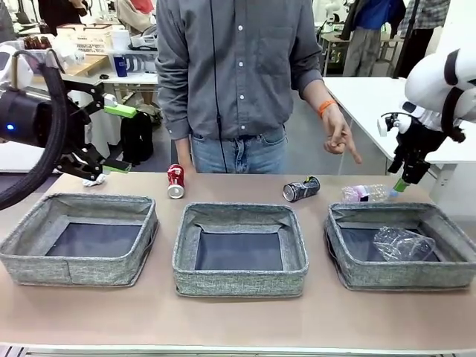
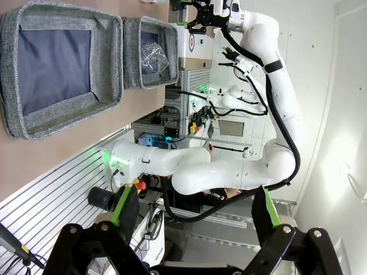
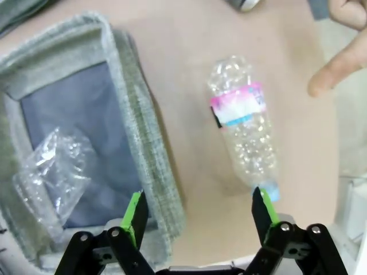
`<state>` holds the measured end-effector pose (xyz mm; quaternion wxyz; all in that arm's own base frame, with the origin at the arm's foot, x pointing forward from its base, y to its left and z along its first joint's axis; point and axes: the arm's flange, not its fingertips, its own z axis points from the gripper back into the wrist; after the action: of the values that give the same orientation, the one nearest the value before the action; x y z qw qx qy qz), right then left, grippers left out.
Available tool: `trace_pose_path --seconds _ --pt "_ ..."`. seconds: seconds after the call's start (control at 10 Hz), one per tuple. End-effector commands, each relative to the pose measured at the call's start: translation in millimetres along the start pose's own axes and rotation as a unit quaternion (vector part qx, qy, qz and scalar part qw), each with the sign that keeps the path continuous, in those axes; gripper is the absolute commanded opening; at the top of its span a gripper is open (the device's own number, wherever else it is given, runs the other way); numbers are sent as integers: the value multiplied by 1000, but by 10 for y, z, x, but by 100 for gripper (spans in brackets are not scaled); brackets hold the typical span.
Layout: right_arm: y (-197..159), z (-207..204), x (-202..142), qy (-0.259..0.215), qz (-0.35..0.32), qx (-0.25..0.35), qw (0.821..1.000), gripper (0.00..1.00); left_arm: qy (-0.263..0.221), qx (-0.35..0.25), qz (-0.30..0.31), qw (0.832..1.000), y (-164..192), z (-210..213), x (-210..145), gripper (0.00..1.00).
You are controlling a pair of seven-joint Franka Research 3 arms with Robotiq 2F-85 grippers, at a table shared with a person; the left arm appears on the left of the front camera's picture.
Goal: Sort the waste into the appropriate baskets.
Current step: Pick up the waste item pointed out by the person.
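Grey woven fabric forms three shallow bins in a row on the near part of a tan table [image 1: 238,320]. The left basket [image 1: 74,271] and the middle basket [image 1: 238,281] show bare dark bottoms. The right basket [image 1: 401,277] holds a crumpled clear plastic wrapper [image 1: 401,244].

More waste sits along the far side of the table. A white paper wad [image 1: 94,179] rests behind the left basket, and a red drink can [image 1: 175,181] sits near the middle basket's far left corner. A black-and-silver drink can [image 1: 301,189] lies on its side behind the gap between the middle and right baskets. A bottle with the pinkish label [image 1: 366,193] lies flat just behind the right basket.

The right gripper [image 1: 403,182] hangs over the right-hand end of that bottle, its green-padded jaws spread wide and holding nothing. From its wrist camera, one finger stands over the basket's wall and the other beside the bottle's end.

At the table's left end, the left gripper [image 1: 128,140] is turned sideways above the paper wad. Its jaws are fully apart and empty.

A person [image 1: 238,67] in a grey shirt stands at the far side. One hand [image 1: 338,134], with an orange band at the wrist, extends a finger downward above the labelled bottle.
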<state>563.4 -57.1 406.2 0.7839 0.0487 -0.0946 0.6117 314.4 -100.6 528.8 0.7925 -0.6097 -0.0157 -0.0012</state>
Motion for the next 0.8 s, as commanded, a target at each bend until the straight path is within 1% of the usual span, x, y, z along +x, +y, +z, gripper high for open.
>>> trace_pose_path --seconds 0.0,0.1,0.3,0.4,0.7 --pt "20 37 -9 0 0 -4 1000 93 -1 -7 4 1000 -42 -12 -14 100" --pt "-16 -25 -12 35 -37 13 999 93 -1 -7 4 1000 -42 -12 -14 100" --pt "-97 -172 -28 44 -49 13 998 93 -1 -7 4 1000 -42 -12 -14 100" --pt "-92 -137 -38 43 -50 4 998 93 -1 -7 4 1000 -42 -12 -14 100" --pt "-101 155 -41 54 -44 -10 998 93 -1 -7 4 1000 -42 -12 -14 100"
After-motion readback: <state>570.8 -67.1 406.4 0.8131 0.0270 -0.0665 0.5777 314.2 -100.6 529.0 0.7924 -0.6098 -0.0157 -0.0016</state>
